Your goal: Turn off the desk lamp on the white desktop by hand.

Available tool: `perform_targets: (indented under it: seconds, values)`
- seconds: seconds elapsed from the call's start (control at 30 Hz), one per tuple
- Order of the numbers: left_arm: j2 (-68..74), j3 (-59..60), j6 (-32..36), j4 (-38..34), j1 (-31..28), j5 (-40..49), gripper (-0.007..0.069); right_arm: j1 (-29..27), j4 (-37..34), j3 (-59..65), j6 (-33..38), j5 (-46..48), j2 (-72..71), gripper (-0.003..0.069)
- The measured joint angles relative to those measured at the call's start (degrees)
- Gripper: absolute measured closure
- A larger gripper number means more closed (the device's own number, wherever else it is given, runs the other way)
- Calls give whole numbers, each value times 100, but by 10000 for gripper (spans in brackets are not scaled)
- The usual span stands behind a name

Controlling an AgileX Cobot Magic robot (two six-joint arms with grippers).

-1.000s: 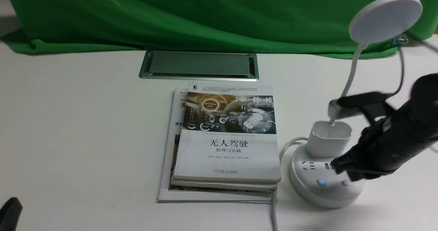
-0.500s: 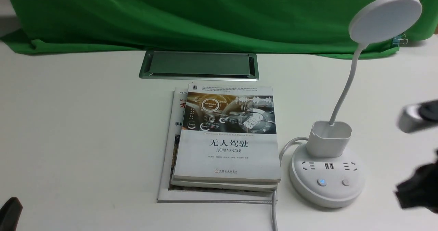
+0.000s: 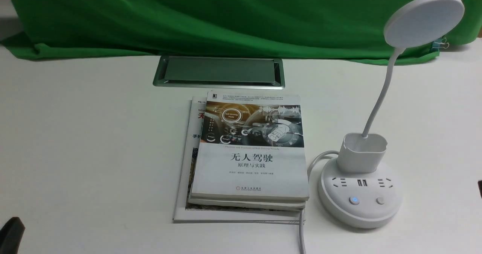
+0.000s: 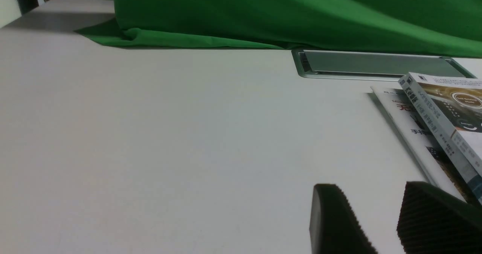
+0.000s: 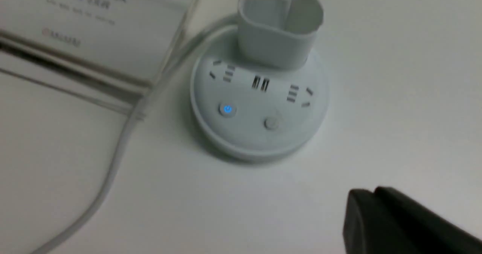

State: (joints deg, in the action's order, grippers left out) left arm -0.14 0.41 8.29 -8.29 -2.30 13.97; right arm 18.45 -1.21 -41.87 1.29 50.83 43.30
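Desk lamp [image 3: 360,193] upright on white counter [image 3: 94,141], head unlit, one base button glowing blue; right pincer [image 5: 363,192] closed, apart from it, left pincer [image 4: 371,209] open.

A green cloth [image 3: 233,20] runs along the far side of the view, its hem lying in soft folds. A metal clip [image 3: 440,43] pinches it near its right end. At the far left corner, a pale surface with a shadow across it shows beside the cloth. The light is even.

Books [image 3: 250,163] — left of lamp [image 3: 359,197].
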Motion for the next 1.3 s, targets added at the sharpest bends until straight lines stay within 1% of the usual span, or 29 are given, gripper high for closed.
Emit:
perform_targets:
  seconds: [0.07, 0.2, 0.37, 0.5, 0.53, 0.57, 0.6, 0.63, 0.83, 0.9, 1.0, 1.17, 1.3]
  values:
    - [0, 0, 0, 5, 0, 0, 383, -27, -6, 28, 0, -112, -152, 628]
    - [0, 0, 0, 19, 0, 0, 383, -256, -7, 30, 0, -331, -637, 628]
    - [0, 0, 0, 21, 0, 0, 383, -685, -12, 188, 147, -614, -1397, 628]
    - [0, 0, 0, 21, 0, 0, 383, -939, 28, 867, 386, -1516, -1876, 629]
    - [0, 0, 0, 21, 0, 0, 383, -1045, 64, 1485, 528, -2144, -2244, 631]
    - [0, 0, 0, 21, 0, 0, 383, -1079, 121, 1743, 598, -2466, -2399, 631]
    - [0, 0, 0, 21, 0, 0, 383, -1092, 121, 1806, 612, -2528, -2437, 631]
    - [0, 0, 0, 21, 0, 0, 383, -1129, 121, 2304, 667, -2969, -2779, 631]
    - [0, 0, 0, 21, 0, 0, 383, -1151, 210, 3662, 691, -3850, -3608, 631]
    - [0, 0, 0, 21, 0, 0, 383, -1151, 222, 4027, 621, -4027, -3843, 631]
    - [0, 0, 0, 21, 0, 0, 383, -1151, 222, 4208, 472, -4092, -4200, 631]
    - [0, 0, 0, 21, 0, -9, 383, -1151, 246, 4238, 423, -3707, -4313, 631]
    - [0, 0, 0, 21, 0, -18, 383, -1151, 248, 4243, 429, -3635, -4313, 631]
